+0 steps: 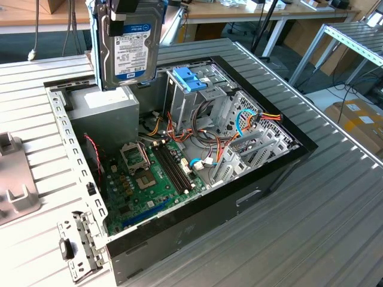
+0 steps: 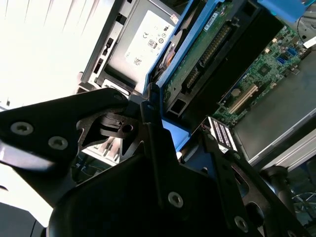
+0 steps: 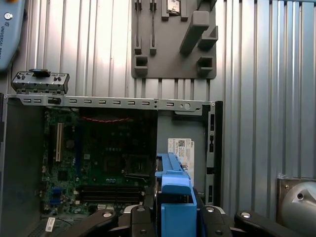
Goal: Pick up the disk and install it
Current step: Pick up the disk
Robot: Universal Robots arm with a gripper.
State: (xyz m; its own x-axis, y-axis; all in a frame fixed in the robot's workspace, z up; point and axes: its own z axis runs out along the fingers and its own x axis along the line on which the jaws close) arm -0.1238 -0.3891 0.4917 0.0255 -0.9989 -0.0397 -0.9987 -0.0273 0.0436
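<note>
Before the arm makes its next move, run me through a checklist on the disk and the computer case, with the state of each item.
1. Grip: ok. The gripper is shut on the blue frame of the disk.
2. Lift: ok. The disk hangs upright above the power supply box.
3. Access: ok. The case lies open, its inside exposed.
4. Alignment with the drive cage: not ok. The disk is toward the exterior view's left of it.
5. Free slot in the cage: cannot tell.
6. Path: cannot tell. The cables loop close beside the cage.
</note>
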